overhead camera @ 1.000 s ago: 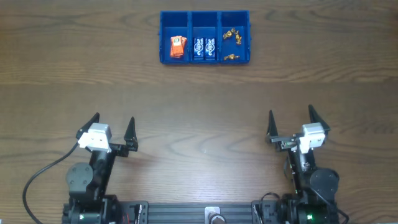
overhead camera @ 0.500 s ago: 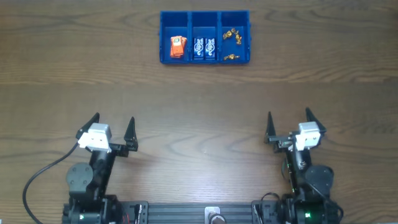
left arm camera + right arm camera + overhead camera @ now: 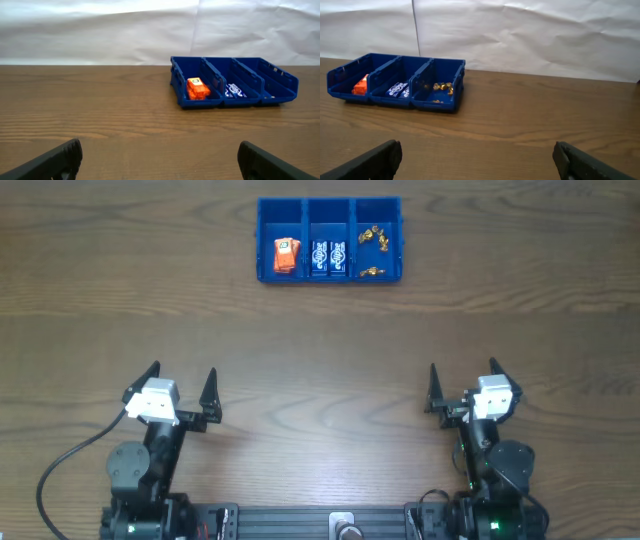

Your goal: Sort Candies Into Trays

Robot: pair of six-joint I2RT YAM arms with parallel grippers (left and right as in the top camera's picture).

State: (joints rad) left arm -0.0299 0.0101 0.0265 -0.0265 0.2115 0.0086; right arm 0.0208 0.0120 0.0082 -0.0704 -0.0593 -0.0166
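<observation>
Where the two arms stand near 6 o'clock in the top view, a black cable is seen curling away from the left arm's base. The left gripper is found at about 8 o'clock, its two fingers spread wide apart with nothing held. The right gripper is found at about 4 o'clock, spread wide in the same way and holding nothing. From each wrist view, dark fingertips are seen with bare wood between them.

Past the grippers, the brown wooden table is laid out flat. Far off, at 12 o'clock in the top view, the blue tray is set on the table, well apart from both grippers. It is split into three boxes side by side.

Looking down from the top, the orange candies are seen in the 9 o'clock box, the blue candies in the middle box, and the gold candies in the 3 o'clock box. The gold ones are spread in small bits, some at the far end and some at the near end.

From the wrist views, the tray's tall walls are shown from the side. Behind the table, a white sheet is seen hanging.
</observation>
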